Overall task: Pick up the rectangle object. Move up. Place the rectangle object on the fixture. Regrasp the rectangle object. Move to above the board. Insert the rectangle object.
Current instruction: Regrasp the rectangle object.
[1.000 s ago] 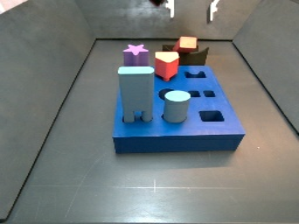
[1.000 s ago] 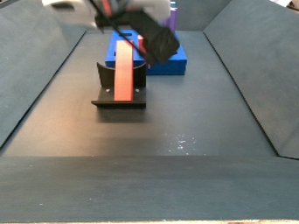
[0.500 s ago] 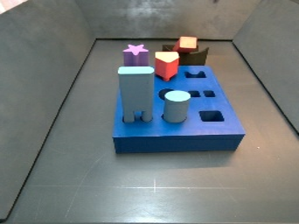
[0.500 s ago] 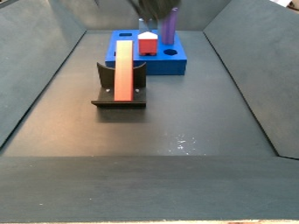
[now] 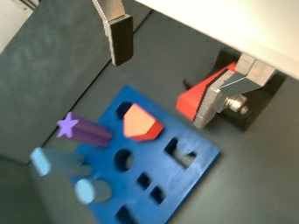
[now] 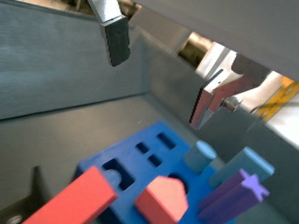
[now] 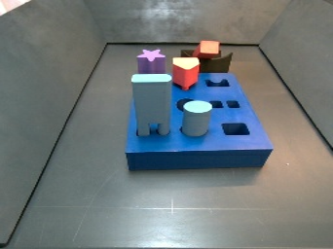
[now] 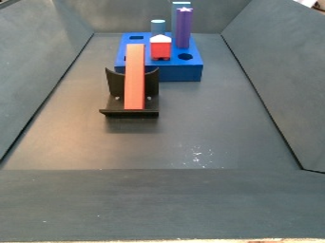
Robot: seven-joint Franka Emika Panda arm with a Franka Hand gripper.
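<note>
The board (image 7: 196, 136) is sitting flat on the floor, most of its pegs already seated. The fixture (image 8: 129, 106) is propping the rectangle object (image 8: 133, 78) at a lean — exposing a long side, I judge, for my regrasp. My gripper (image 5: 163, 74) is hanging high above them, out of both side views, spread wide and holding nothing. I am reading no labels or writing anywhere.

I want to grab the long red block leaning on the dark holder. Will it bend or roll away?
Probably not. The rectangle object looks stiff, and its flat sides should stop rolling. Leaning on the fixture, it might slide or tip if nudged. The gripper is open, holding nothing.
</note>
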